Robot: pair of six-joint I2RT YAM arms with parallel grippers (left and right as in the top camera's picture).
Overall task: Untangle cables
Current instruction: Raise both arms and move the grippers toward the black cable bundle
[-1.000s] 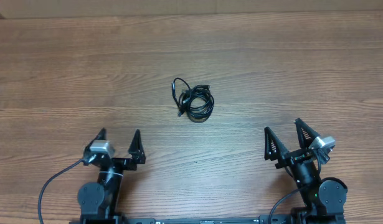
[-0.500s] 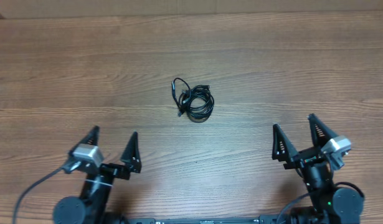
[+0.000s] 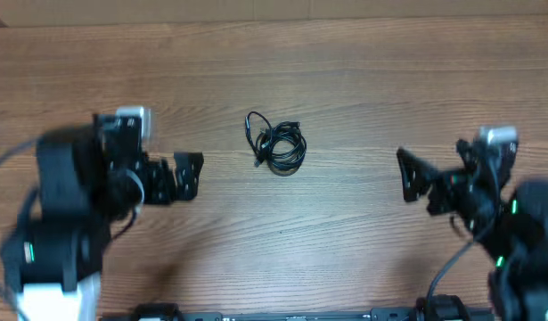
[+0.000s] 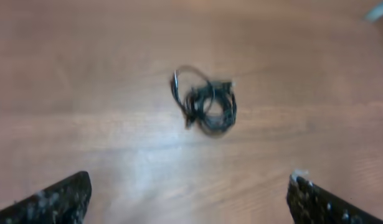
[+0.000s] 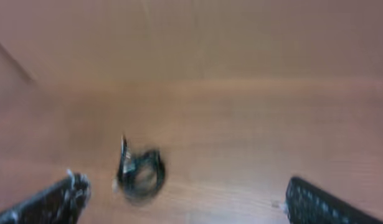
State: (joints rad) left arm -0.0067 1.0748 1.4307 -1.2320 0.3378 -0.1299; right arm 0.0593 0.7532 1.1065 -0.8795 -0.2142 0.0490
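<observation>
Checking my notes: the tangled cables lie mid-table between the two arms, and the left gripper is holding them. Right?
Not quite. The left gripper is open and holds nothing; the left wrist view shows the cables lying free on the table ahead of its fingers. They do lie mid-table between the two arms.

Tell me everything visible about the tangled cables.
The cables are thin black cords bunched into one small tangle: a tight coil of overlapping loops with one looser loop off one side. They lie flat near the middle of the wooden table, touching only the wood. At least one small plug end can be made out.
</observation>
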